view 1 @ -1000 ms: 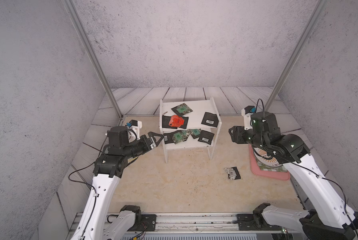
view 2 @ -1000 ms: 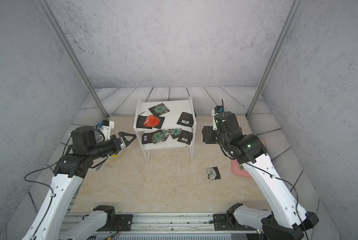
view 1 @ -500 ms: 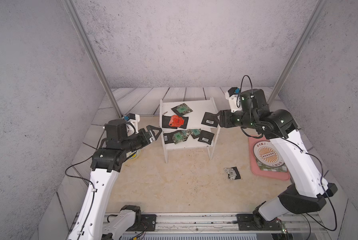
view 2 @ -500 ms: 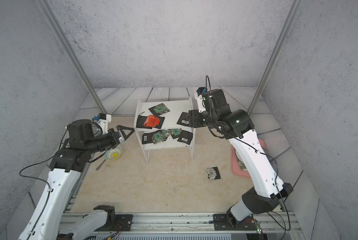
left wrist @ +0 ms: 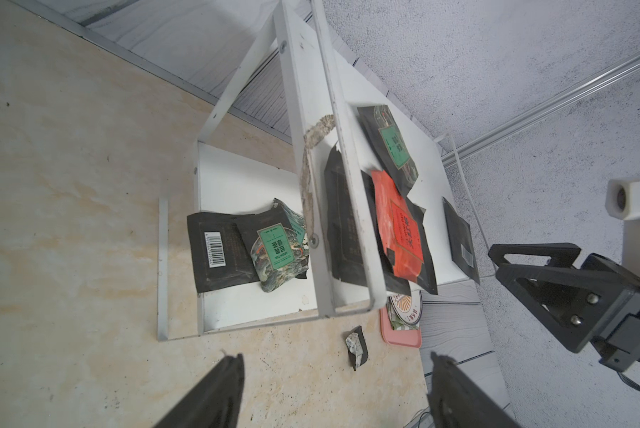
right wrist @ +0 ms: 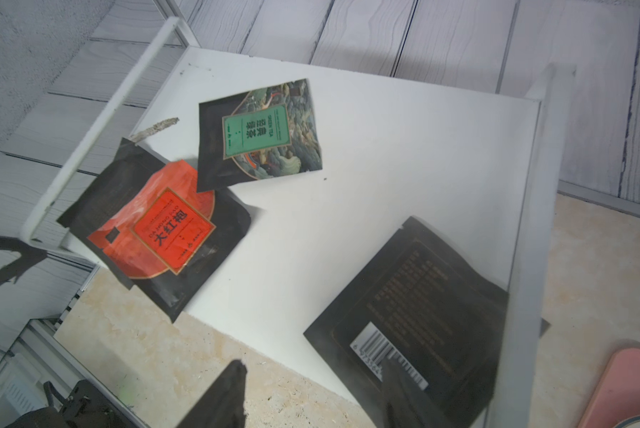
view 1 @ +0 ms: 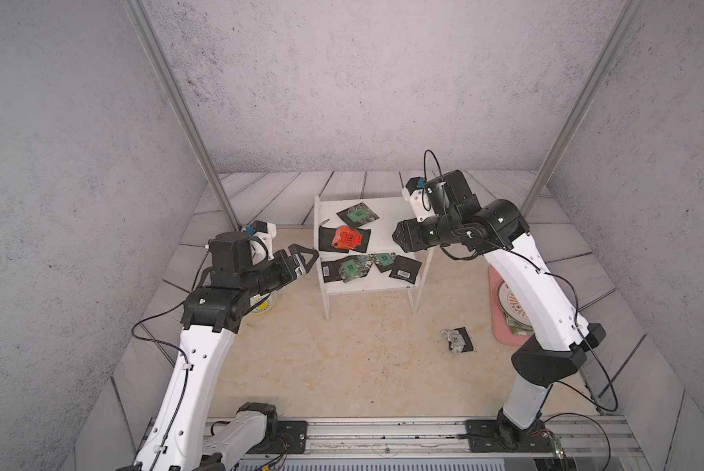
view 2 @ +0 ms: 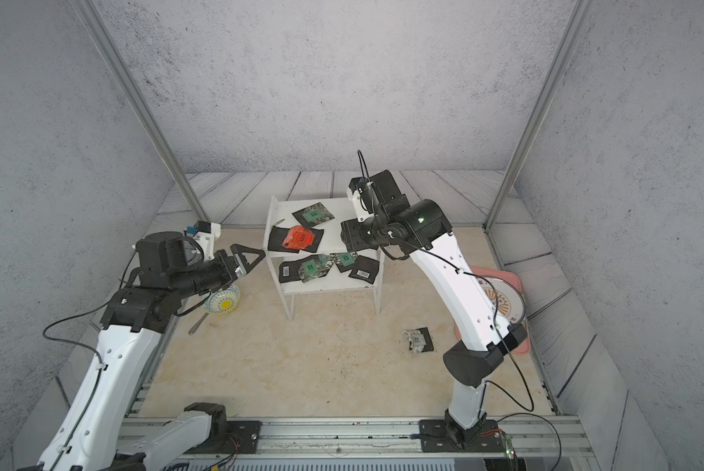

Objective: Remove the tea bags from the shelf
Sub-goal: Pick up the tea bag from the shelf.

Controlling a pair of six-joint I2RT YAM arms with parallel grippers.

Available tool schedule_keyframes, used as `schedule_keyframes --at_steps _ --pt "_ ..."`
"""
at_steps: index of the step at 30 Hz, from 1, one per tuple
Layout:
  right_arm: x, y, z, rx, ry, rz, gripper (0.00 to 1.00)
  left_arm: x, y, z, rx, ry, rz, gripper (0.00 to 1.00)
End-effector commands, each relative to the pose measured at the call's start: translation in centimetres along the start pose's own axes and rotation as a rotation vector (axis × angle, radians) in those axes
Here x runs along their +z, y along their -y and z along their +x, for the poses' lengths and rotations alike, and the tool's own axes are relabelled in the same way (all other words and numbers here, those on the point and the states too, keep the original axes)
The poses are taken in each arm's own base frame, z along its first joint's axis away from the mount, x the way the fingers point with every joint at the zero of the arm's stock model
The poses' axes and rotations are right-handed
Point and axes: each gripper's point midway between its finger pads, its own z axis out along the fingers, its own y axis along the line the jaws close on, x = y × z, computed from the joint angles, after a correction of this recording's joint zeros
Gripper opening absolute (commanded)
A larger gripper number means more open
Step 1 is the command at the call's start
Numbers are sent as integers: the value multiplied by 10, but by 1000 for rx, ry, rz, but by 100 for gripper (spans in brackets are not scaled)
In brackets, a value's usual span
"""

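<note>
left pincer and right pincer both spread, empty; one tea bag down on tabletop, about eight bags left on shelf ahead of them.

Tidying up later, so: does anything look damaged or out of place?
Yes. One crumpled tea bag lies on the table near the pink tray, off the shelf. The red-orange tea bag overhangs the upper board's front edge.

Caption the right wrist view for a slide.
Open right gripper by the barcode tea bag on the shelf; red-orange tea bag and green-label tea bag beyond.
</note>
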Motion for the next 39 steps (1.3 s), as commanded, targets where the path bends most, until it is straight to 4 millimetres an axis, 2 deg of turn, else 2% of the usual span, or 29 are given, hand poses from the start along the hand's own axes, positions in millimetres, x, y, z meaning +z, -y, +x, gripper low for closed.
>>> schedule_keyframes --at_steps 1,6,13,20,25,29,39 --pt "13 5 6 -15 -44 35 61 -2 7 0 19 3 31 82" --pt "27 -1 11 -4 -68 7 61 -1 5 1 17 2 26 82" --pt "37 -24 13 -3 -86 -71 61 0 2 4 11 -2 21 82" --pt "36 -37 4 -14 -59 -127 61 2 -1 5 10 -5 17 82" --pt "19 -37 -11 -53 -5 -121 63 3 0 5 8 -9 20 82" --pt "9 -30 -12 -99 19 -88 65 2 2 4 12 -6 27 82" --pt "22 -15 7 -196 -30 -20 69 2 5 3 16 -8 41 82"
